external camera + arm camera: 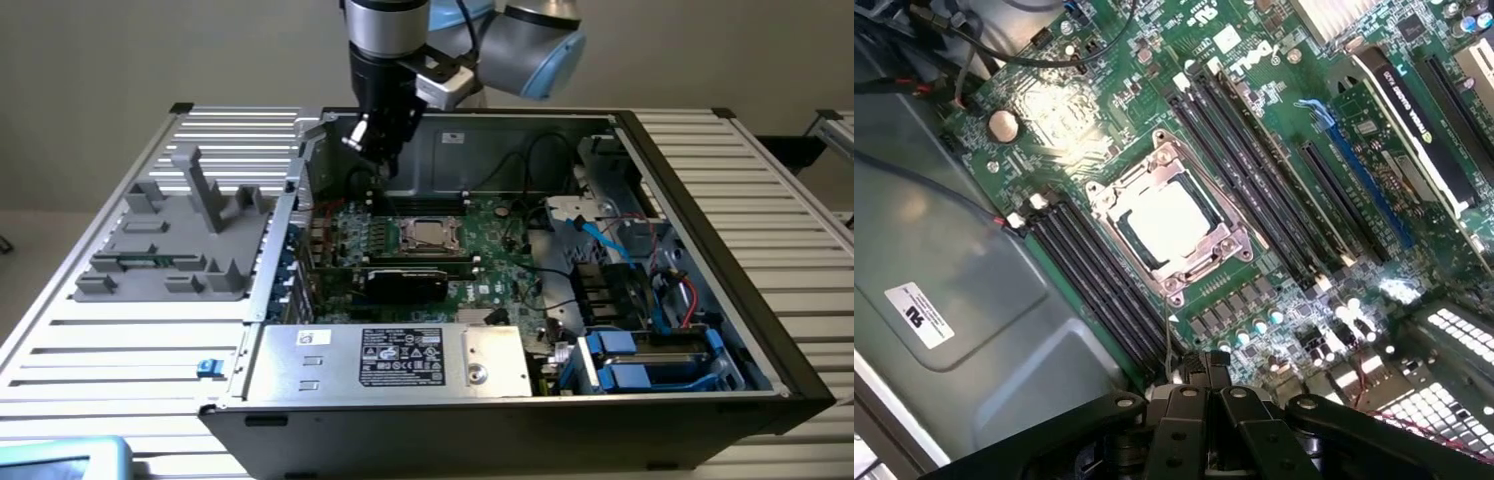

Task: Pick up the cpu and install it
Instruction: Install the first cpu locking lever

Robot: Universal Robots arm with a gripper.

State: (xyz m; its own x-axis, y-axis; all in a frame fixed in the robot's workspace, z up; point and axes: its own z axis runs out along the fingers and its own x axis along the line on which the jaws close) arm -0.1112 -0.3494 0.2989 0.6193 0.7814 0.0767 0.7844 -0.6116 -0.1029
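**Gripper (pixel 1199 378) closed and empty above the board, cpu (pixel 1162 222) lying in the socket**

Fingers (pixel 1176 420) are sitting nearest the wrist camera, and I am seeing them pressed together with nothing between them. In the exterior view the gripper is hanging inside the case by the far wall, a short way above the board (pixel 501 270) and apart from the cpu.

I am finding the cpu flat inside the socket frame (pixel 1232 243), its silver top catching the light. Memory slots (pixel 1249 160) are running close along both long sides of the frame, so I am reading little free room sideways there. Straight above the chip nothing is standing in the way. On the near side in the exterior view, the graphics card (pixel 407 282) is lying just beyond one bank of slots. Case walls are closing the board in all round. Black cables (pixel 541 160) are looping along the far wall, towards the exterior view's right.

Glare is washing out the cpu's rim, and I cannot tell whether the frame is latched over it. The power supply (pixel 387 355) is hiding the board's near edge, and the wrist picture is cutting off the graphics card.
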